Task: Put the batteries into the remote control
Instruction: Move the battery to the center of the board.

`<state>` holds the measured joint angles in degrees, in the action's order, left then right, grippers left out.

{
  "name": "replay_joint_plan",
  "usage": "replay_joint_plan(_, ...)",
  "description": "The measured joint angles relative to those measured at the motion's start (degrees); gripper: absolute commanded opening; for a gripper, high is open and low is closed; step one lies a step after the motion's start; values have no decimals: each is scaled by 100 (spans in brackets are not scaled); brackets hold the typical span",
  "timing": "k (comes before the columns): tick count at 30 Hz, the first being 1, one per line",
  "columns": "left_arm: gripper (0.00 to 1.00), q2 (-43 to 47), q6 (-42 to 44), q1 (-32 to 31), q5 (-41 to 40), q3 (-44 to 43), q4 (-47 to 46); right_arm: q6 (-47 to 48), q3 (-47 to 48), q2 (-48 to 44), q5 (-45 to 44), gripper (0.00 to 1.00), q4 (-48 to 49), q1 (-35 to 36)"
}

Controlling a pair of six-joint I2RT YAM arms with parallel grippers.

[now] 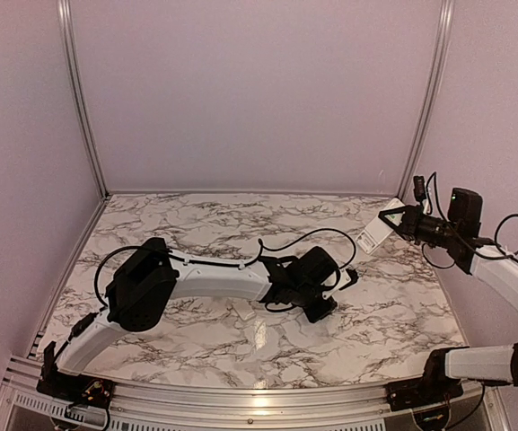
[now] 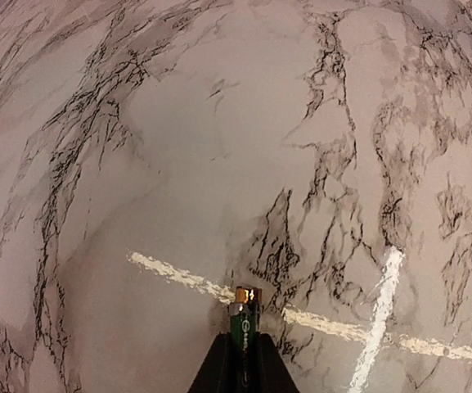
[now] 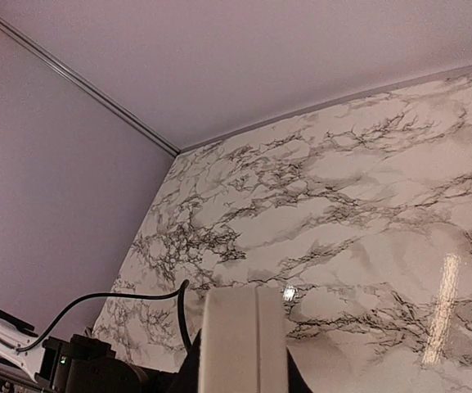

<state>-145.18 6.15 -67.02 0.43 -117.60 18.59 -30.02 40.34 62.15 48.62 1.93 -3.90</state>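
A green battery (image 2: 245, 315) with a gold end stands between the black fingers of my left gripper (image 2: 242, 360), which is shut on it. Its tip points at the marble tabletop (image 2: 219, 164), close to the surface. From above, the left gripper (image 1: 320, 301) hangs low over the middle of the table, and the battery is hidden under it. My right gripper (image 1: 404, 219), raised at the far right, is shut on the white remote control (image 1: 377, 231). In the right wrist view the remote control (image 3: 242, 344) fills the gap in that gripper (image 3: 240, 372).
Black cables (image 1: 303, 238) loop over the table behind the left wrist. Pale walls and metal rails (image 1: 79, 99) enclose the table on three sides. Bright light streaks (image 2: 383, 303) lie on the marble near the battery.
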Motion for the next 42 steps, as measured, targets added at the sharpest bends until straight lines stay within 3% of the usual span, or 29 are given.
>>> replay_joint_plan(15, 14, 638, 210, 0, -160, 992, -26, 15, 0, 48, -31, 0, -4, 0)
replay_joint_plan(22, 14, 625, 247, 0, -153, 949, 177, 11, 0, 92, -31, 0, 0, 0)
replay_joint_plan(33, 1, 568, 310, 0, -146, 859, 238, 11, 0, 96, -28, 0, 2, 0)
replay_joint_plan(42, 0, 1222, 243, 2, -168, 1895, 116, 7, -13, 142, -11, 0, 50, 0)
